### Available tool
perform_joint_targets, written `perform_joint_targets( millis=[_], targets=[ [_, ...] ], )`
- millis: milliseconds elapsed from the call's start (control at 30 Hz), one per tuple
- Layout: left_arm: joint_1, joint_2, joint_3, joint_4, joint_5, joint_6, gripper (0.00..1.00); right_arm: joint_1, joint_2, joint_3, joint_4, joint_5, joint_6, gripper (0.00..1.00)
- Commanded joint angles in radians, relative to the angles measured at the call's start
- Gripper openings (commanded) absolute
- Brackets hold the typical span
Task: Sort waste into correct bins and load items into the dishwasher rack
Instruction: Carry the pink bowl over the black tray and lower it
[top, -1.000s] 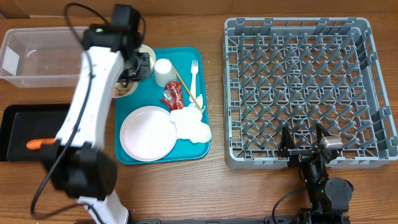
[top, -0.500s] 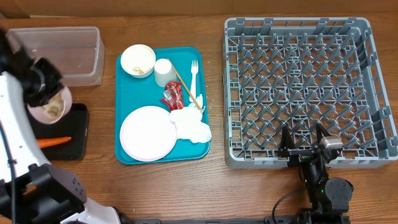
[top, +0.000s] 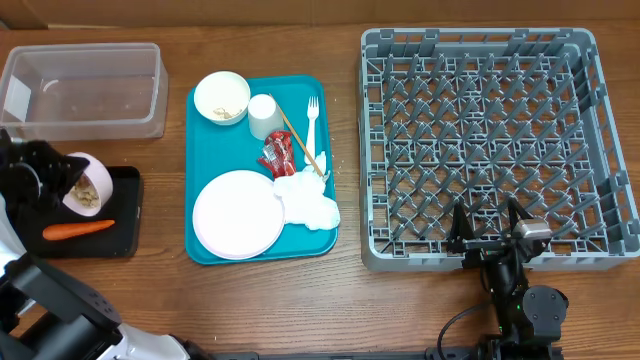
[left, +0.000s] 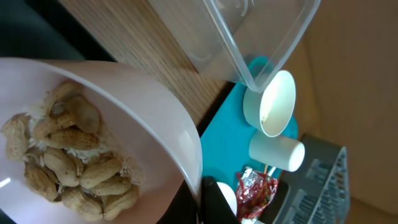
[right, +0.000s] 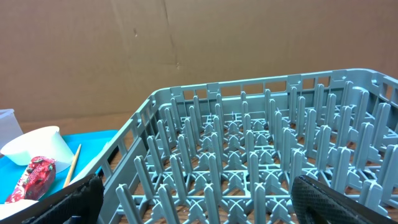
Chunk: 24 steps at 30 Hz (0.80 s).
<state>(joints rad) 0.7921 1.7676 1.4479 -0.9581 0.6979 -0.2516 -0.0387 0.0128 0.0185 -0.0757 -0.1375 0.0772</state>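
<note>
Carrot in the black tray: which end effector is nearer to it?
Left. The left end effector, gripping a bowl, is right beside the carrot over the black tray. The right end effector is far off, open, at the dishwasher rack's near edge.

Left arm at left edge, wrist rolled; hand (top: 62, 178) clamped on the rim of a tilted bowl (top: 90, 188). Right arm folded low, near right; hand (top: 487, 220) level, jaws wide apart.

Left wrist view: bowl (left: 137, 99) cropped by left and bottom edges; clear tub (left: 236, 31) cropped by top edge. Overhead view: bowl hides part of black tray (top: 125, 235).
</note>
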Motion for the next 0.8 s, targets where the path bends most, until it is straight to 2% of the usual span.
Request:
perform_joint_targets(
  millis=[0, 367, 567, 700, 767],
  targets=[
    [0.056, -0.005, -0.052, 0.043, 0.116, 0.027, 0.04, -0.004, -0.01, -0.01, 0.003, 0.01, -0.006, 1.0],
    [0.178, -0.001, -0.101, 0.12, 0.159, 0.027, 0.04, -0.004, -0.01, -0.01, 0.003, 0.01, -0.006, 1.0],
    [0.211, 0.03, -0.103, 0.146, 0.081, -0.015, 0.07, -0.004, -0.01, -0.01, 0.003, 0.01, -0.006, 1.0],
    [0.23, 0.068, -0.103, 0.158, 0.177, -0.001, 0.07, -0.004, -0.01, -0.01, 0.003, 0.009, -0.006, 1.0],
    [0.235, 0.104, -0.103, 0.188, 0.313, 0.069, 0.07, -0.004, -0.01, -0.01, 0.003, 0.01, -0.006, 1.0]
  ],
)
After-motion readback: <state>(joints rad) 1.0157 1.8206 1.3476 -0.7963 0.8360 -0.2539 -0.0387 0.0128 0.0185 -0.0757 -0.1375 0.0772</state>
